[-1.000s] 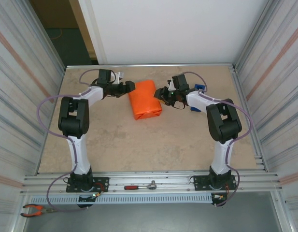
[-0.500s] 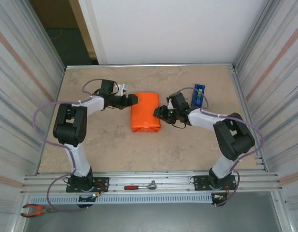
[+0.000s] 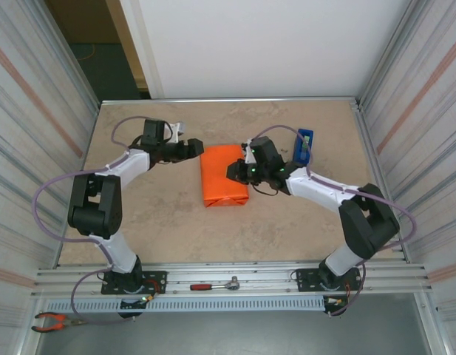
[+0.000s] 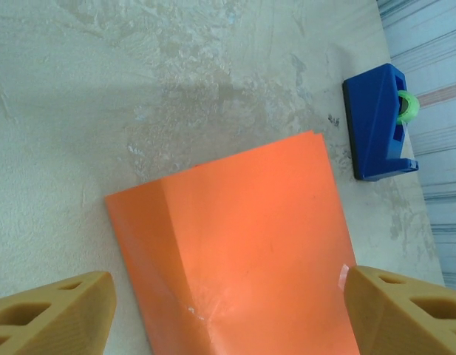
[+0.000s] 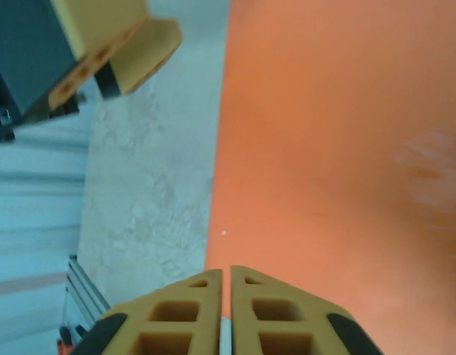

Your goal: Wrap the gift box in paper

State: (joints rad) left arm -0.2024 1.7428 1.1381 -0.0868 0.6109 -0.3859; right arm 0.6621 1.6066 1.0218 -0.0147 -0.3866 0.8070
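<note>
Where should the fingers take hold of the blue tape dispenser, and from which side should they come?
Probably at mid-length of the blue tape dispenser, across its narrow width, coming from above. It is long and thin with flat long sides, standing free on the table.

The folded paper (image 3: 224, 175) lies mid-bench (image 3: 176, 222). The left tool (image 3: 192, 146) is just beside the paper's far left corner, and the right tool (image 3: 235, 171) is over its right edge. The tape dispenser (image 3: 305, 146) stands well right of the paper. A wrench (image 3: 216, 284) lies well nearer than the paper, on the front rail (image 3: 375, 275).
</note>
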